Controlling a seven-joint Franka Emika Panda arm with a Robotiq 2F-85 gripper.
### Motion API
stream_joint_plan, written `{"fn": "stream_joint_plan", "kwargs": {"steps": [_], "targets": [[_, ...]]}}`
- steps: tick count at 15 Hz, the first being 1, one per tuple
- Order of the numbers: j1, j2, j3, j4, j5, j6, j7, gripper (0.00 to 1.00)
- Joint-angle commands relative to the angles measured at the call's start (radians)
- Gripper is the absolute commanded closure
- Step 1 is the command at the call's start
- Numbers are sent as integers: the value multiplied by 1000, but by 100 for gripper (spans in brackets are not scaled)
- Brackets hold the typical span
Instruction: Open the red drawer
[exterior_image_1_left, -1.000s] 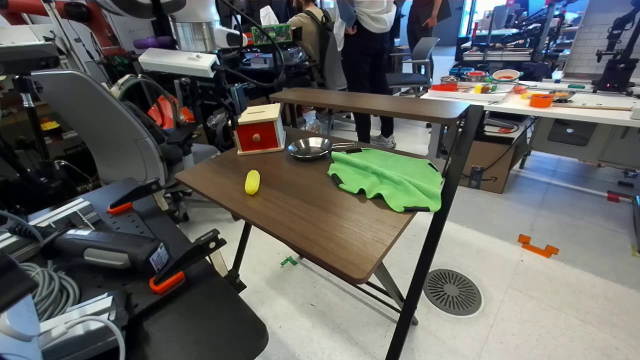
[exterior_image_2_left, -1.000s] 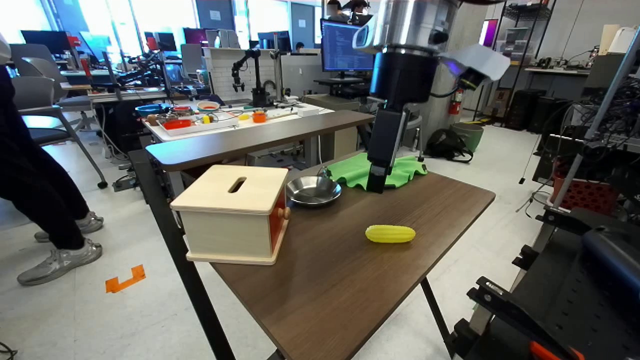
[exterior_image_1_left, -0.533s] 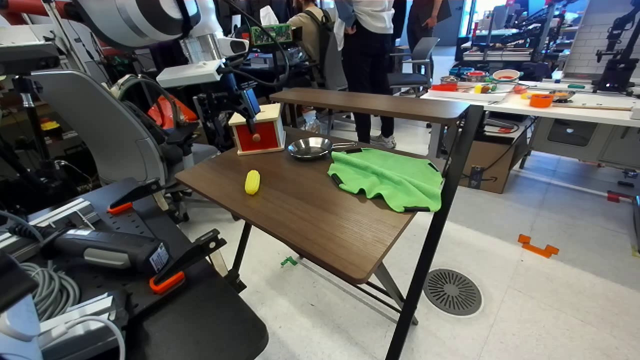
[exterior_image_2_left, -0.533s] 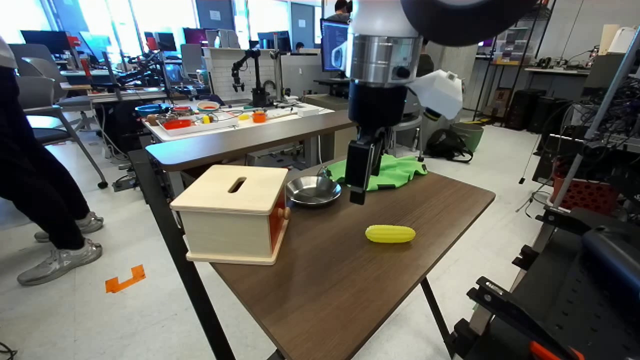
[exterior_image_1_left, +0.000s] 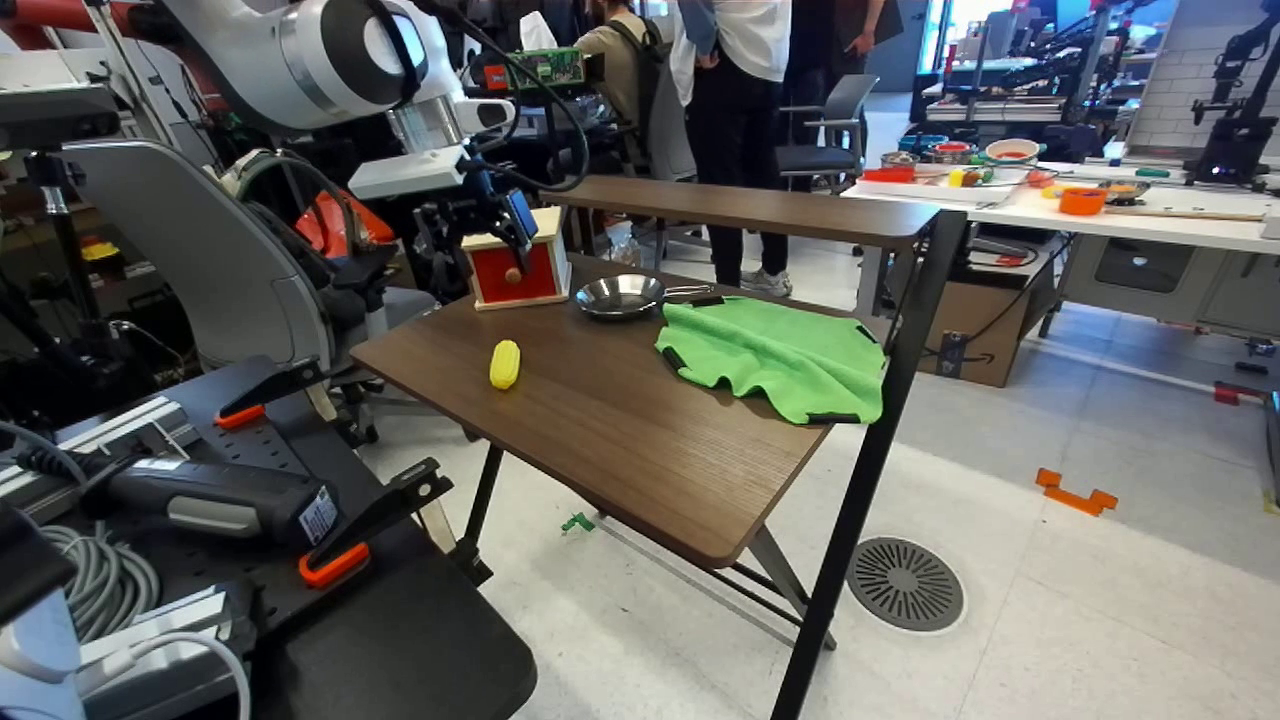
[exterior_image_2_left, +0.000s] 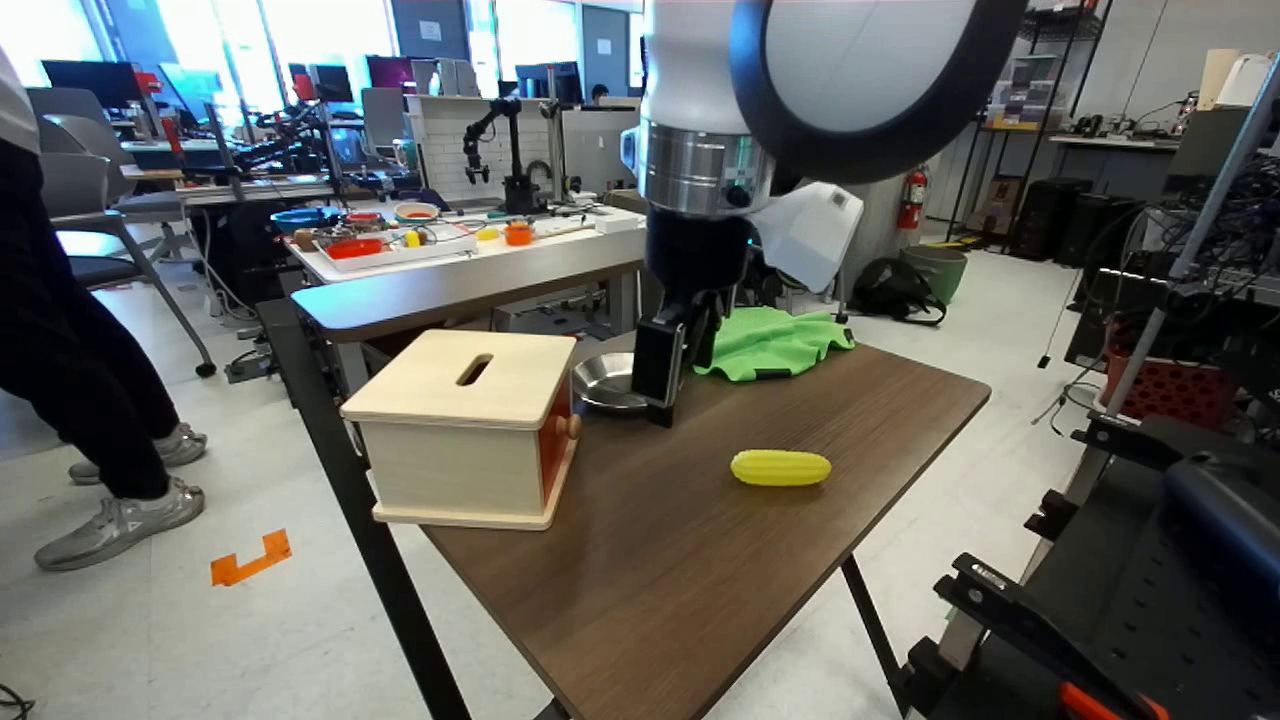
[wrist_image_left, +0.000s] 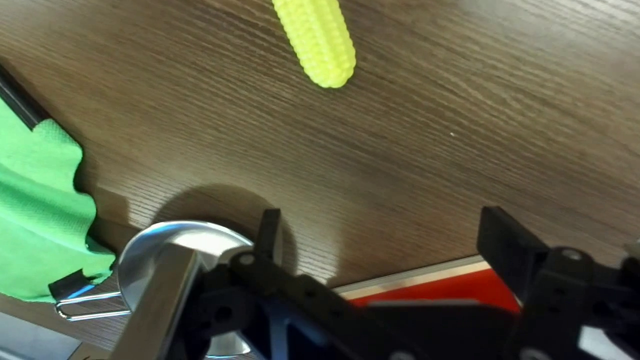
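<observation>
The red drawer (exterior_image_1_left: 497, 272) is shut in a pale wooden box with a slotted lid. Its round wooden knob (exterior_image_1_left: 513, 275) faces the table. In an exterior view the drawer's red front (exterior_image_2_left: 552, 462) shows edge-on, with the knob (exterior_image_2_left: 570, 427) sticking out. In the wrist view part of the red front (wrist_image_left: 450, 287) shows at the bottom; the knob is hidden behind the gripper. My gripper (wrist_image_left: 382, 212) is open and empty, its fingers pointing down. In both exterior views the gripper (exterior_image_1_left: 492, 262) (exterior_image_2_left: 683, 392) hangs above the table in front of the drawer, apart from the knob.
A steel pan (exterior_image_1_left: 620, 296) stands beside the box, close to one finger in the wrist view (wrist_image_left: 145, 255). A yellow corn (exterior_image_2_left: 780, 467) lies on the table (exterior_image_2_left: 680, 560). A green cloth (exterior_image_1_left: 780, 350) lies past the pan. A raised shelf (exterior_image_1_left: 740, 208) runs along the table's edge.
My gripper has moved from the side away from the cloth toward the box and lowered, and now hangs nearer the drawer front. The drawer, pan, corn and cloth have not moved.
</observation>
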Motion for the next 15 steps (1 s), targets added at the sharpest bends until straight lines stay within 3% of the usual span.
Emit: {"fn": "stream_joint_plan", "kwargs": {"steps": [1, 15], "targets": [[-18, 69, 23, 77, 1, 26, -31, 0], [-165, 238, 201, 270, 50, 0, -317, 0]]}}
